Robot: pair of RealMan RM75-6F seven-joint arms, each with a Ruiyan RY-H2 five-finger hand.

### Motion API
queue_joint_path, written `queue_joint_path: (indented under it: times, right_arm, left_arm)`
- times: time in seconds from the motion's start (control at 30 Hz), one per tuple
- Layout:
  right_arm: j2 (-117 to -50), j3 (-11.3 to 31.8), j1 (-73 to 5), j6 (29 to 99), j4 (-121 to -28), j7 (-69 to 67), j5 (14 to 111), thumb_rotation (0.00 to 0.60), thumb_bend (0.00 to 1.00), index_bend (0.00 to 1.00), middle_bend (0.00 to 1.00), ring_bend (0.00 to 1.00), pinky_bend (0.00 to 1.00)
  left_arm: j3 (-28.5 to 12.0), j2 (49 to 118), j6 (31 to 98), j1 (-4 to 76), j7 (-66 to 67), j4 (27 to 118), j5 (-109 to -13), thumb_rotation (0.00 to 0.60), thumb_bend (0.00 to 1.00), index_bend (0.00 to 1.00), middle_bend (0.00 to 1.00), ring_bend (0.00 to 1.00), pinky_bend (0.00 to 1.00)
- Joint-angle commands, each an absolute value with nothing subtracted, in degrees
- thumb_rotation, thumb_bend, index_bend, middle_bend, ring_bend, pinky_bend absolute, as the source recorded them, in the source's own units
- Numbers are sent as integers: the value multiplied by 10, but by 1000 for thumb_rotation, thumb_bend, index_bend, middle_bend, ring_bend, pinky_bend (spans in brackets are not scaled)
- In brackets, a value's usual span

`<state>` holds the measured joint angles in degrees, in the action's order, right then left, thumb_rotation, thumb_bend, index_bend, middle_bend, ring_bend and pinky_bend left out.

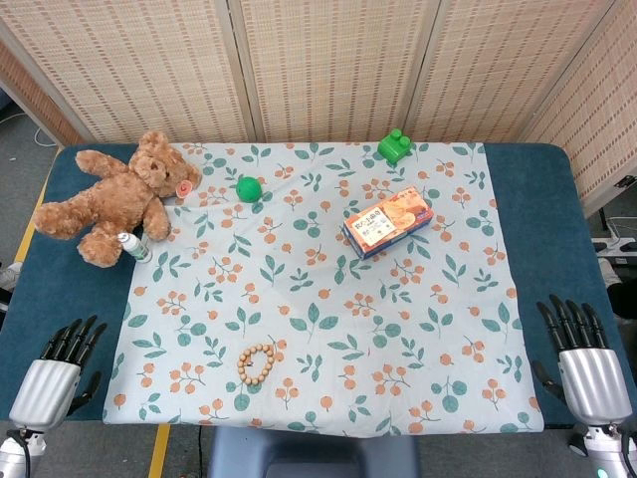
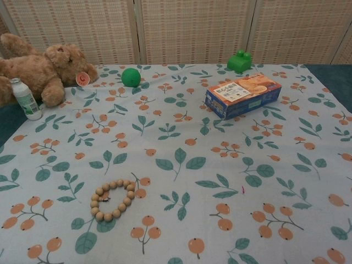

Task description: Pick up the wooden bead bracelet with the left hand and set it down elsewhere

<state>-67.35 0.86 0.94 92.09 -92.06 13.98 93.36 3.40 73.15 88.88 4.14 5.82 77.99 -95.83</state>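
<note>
Nearest, the left hand [image 1: 48,383] hovers empty at the tabletop's [image 1: 70,299] near edge, fingers loosely apart; the right hand [image 1: 587,373] likewise. Just beyond, the wooden bead bracelet [image 1: 257,363] lies untouched on the floral cloth [image 1: 328,299], well apart from both. Farther off sit a biscuit box [image 1: 388,221] and teddy bear [image 1: 114,194]. Everything seems left: reaching, grasping, relocating.

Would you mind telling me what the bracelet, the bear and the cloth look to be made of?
Bracelet: round beads, pale tan and matte, so probably unvarnished wood. Bear: brown plush, its fuzzy pile showing at the edges. Cloth: thin woven fabric, matte, printed with leaves and orange berries and lying with slight wrinkles; cotton or a blend, which I cannot tell apart by look.
</note>
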Motion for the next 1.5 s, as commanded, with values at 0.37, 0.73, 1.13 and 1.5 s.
queue_joint_path:
  times: [0.37,0.73,1.13,1.5]
  right_arm:
    - [-664,5,12,926,-926,122,943,600,204,0,0,0,0]
    - [-650,-6,13,924,-933,94,959,600,203,0,0,0,0]
    - [-644,-7,15,923,-935,84,955,600,204,0,0,0,0]
    - [-637,-16,10,906,-941,72,963,600,203,0,0,0,0]
  left_arm:
    - [106,722,872,72,-33,851,-1087,600,487,0,11,3,117]
    - [55,847,771,123,137,843,-1089,600,486,135,231,63,71]
    - [46,950,708,151,220,774,-1060,600,485,234,300,90,59]
    - [38,985,691,161,316,746,-1039,600,474,338,381,122,59]
